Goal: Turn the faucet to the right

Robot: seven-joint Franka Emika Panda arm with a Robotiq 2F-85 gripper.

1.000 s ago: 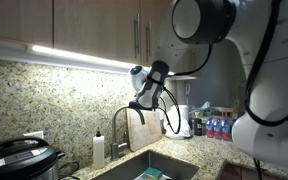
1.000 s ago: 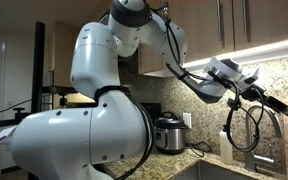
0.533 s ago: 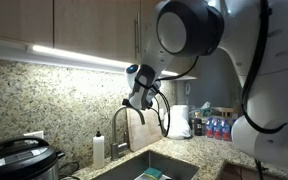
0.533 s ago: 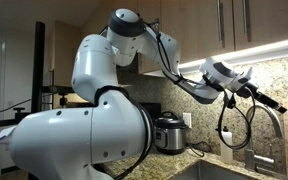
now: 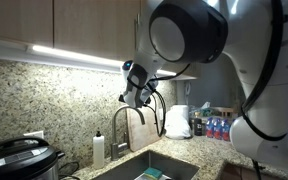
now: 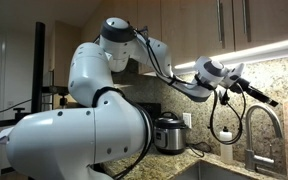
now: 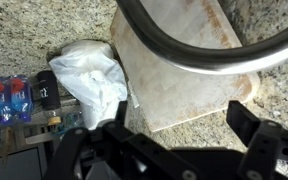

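Note:
The faucet (image 5: pixel 115 128) is a slim silver gooseneck tap behind the sink; it also shows in an exterior view (image 6: pixel 251 130). In the wrist view its arched spout (image 7: pixel 184 52) crosses the top of the picture. My gripper (image 5: pixel 138 98) hangs in the air just above and beside the top of the arch, apart from it. In an exterior view it (image 6: pixel 270 99) points over the spout. In the wrist view the two black fingers (image 7: pixel 169 150) stand wide apart with nothing between them.
A pale cutting board (image 7: pixel 184 90) leans on the granite backsplash behind the faucet. A white soap bottle (image 5: pixel 98 150) and a rice cooker (image 5: pixel 19 160) stand to one side. A white plastic bag (image 7: pixel 92 75) and water bottles (image 5: pixel 216 128) stand to the other. The sink (image 5: pixel 149 168) lies below.
The arm has swung the gripper sideways toward the faucet's arch; it now sits over the spout. The fingers stay open.

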